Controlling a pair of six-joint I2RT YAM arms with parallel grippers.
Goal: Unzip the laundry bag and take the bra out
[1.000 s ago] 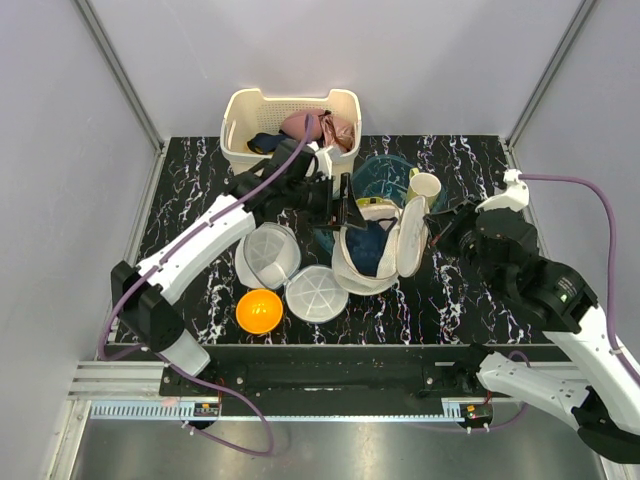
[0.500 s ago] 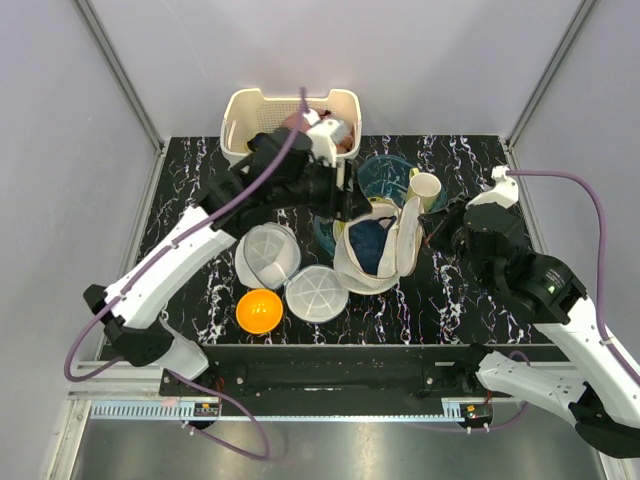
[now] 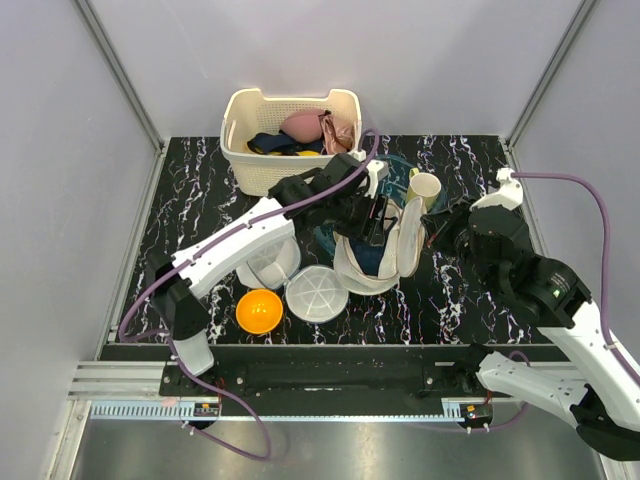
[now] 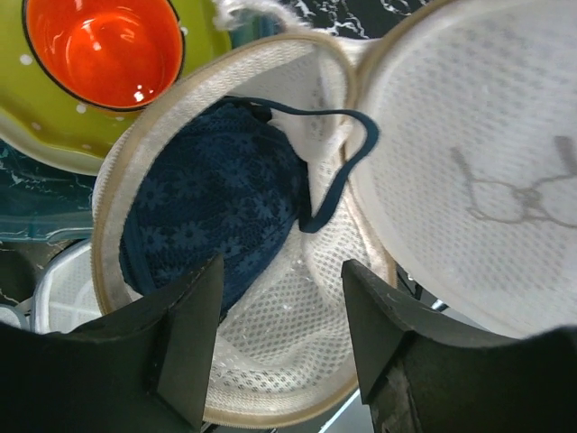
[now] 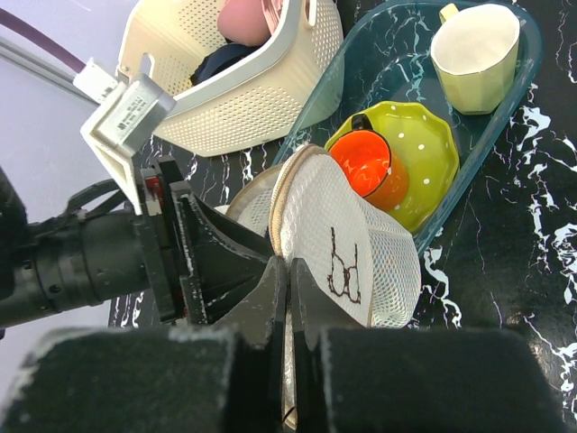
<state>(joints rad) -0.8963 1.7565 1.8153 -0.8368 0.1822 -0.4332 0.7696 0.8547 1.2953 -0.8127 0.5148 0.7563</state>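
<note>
The laundry bag (image 3: 352, 274) lies open at mid-table, its lid half (image 3: 410, 240) stood up on the right. The navy lace bra (image 3: 373, 252) lies in the lower half. In the left wrist view the bra (image 4: 203, 212) fills the left of the mesh shell (image 4: 297, 343), with a strap looping over the lid (image 4: 478, 162). My left gripper (image 3: 377, 214) (image 4: 281, 271) is open just above the bag's inside. My right gripper (image 3: 432, 232) (image 5: 288, 263) is shut on the rim of the lid (image 5: 347, 253) and holds it upright.
A cream basket (image 3: 240, 150) with a pink bra (image 3: 303, 124) stands at the back. A teal tray (image 3: 380, 170) behind the bag holds a cream cup (image 3: 424, 187), a green bowl and an orange cup (image 5: 365, 167). Two white ribbed dishes (image 3: 316, 293) and an orange bowl (image 3: 259, 310) sit front left.
My left arm has shifted slightly right above the open bag, wrist pointing down into it. My right gripper has kept the lid held up.
</note>
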